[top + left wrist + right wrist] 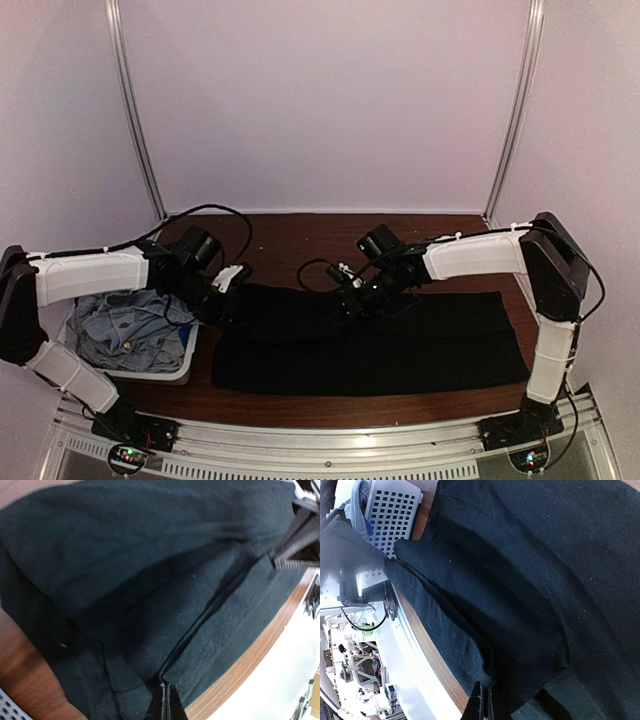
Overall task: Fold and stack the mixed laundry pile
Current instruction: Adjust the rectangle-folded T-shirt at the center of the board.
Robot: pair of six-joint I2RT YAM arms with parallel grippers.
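1. A black shirt (pixel 400 345) lay spread across the brown counter (pixel 300 235), its long side running left to right in front of both arms.
2. The left claw (pixel 228 292) was clenched on the shirt's far left edge. In its wrist view, the hem ran straight in between the closed fingers (pixel 165 705).
3. The right claw (pixel 350 300) was clenched as well, pinching the far edge near the shirt's middle. Its wrist view showed a seam and folds of dark cloth meeting the closed fingers (pixel 481 702).
4. The two claws were apart along that edge, and the cloth was bunched and raised at each grip, while the near part lay flat.
5. The other laundry sat as a pile (pixel 125 325) in a white slatted basket (pixel 185 372) at the counter's near left corner, just beside the shirt's left end.
6. A light-blue denim piece (pixel 135 312) with buttons lay on top of the pile, and a bright-blue item (pixel 190 345) showed at the basket's right rim.
7. The left arm reached over the basket towards the shirt.
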